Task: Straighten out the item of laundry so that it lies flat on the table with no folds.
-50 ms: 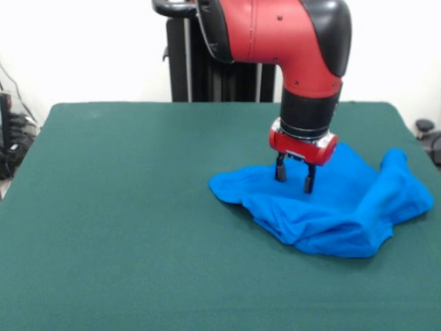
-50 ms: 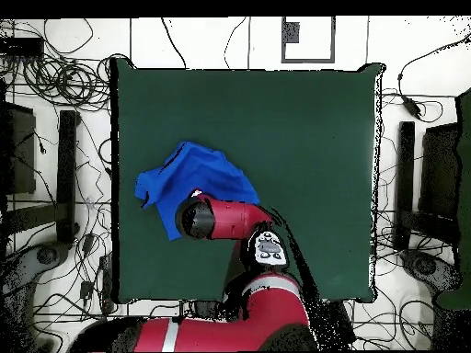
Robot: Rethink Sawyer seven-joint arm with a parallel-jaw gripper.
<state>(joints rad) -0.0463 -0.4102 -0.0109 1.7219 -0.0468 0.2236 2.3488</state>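
The bright blue T-shirt (image 1: 331, 207) lies crumpled near the right edge of the dark green worktop (image 1: 124, 227) in the front view — bunched in folds, one part sticking up at its right end. The fingers (image 1: 295, 178) stand spread, tips down at the cloth's upper left part — pinching nothing visible.

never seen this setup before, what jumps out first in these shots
The bright blue T-shirt stands out at once: it lies bunched and folded on the dark green table, toward the right side in the front view. Right over it hangs the red and black arm, its gripper open with both fingertips down at the cloth's left part.
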